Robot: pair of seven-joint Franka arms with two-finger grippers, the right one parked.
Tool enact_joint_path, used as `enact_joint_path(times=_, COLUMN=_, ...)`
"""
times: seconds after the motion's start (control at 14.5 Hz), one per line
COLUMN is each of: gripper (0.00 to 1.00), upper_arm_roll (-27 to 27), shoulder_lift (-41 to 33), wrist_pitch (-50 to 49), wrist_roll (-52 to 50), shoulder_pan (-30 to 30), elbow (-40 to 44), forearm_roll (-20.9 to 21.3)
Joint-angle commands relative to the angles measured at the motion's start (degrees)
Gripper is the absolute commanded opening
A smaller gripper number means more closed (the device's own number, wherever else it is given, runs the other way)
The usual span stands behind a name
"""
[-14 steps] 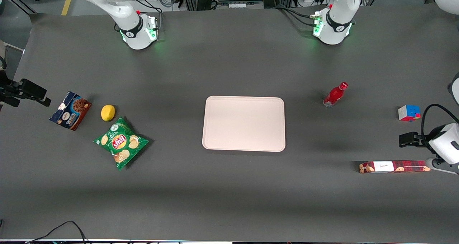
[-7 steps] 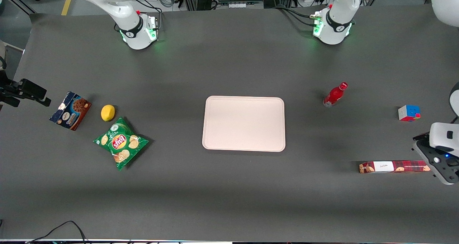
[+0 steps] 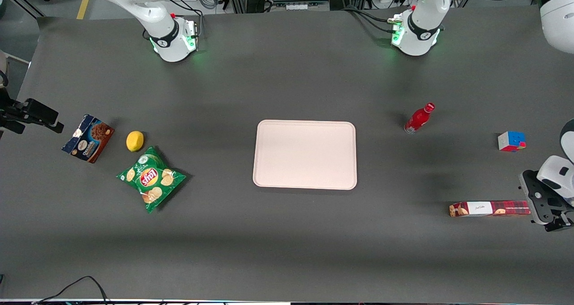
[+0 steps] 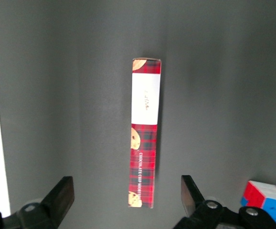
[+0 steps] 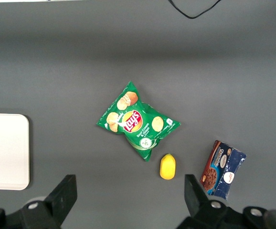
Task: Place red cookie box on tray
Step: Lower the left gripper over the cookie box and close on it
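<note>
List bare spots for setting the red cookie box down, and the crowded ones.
The tray is bare throughout. Bare table between it and the red bottle. Crowded: the tool, open, hangs above the end of the red cookie box, near the cube.

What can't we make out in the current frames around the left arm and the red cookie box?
- Front view: the hand hides the red cookie box's end toward the working arm; contact between them cannot be told.
- Left wrist view: open fingers flank the box, but its height above the box is unreadable.
- Left wrist view: the cube is cut off by the frame edge.
- Tray: outside the left wrist view.
</note>
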Motion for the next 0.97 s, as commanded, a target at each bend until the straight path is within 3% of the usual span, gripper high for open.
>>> enact_joint_path(times=0.0, gripper=1.00, upper_arm_roll=0.2, shoulder_lift=3.7, wrist_pitch=5.7, wrist_roll=6.9, shoulder_pan=1.3, elbow=0.6, forearm_roll=-3.1)
enact_joint_path(times=0.21, gripper=1.00, upper_arm_roll=0.2, shoulder_lift=4.6, wrist_pitch=11.1, wrist_roll=13.8, shoulder_pan=1.4, elbow=-2.6, forearm_roll=-7.5)
enact_joint_path(times=0.9, gripper=1.00, upper_arm_roll=0.8, shoulder_lift=8.2, wrist_pitch=10.8, wrist_roll=5.5, shoulder_pan=1.5, elbow=-3.0, forearm_roll=-7.1)
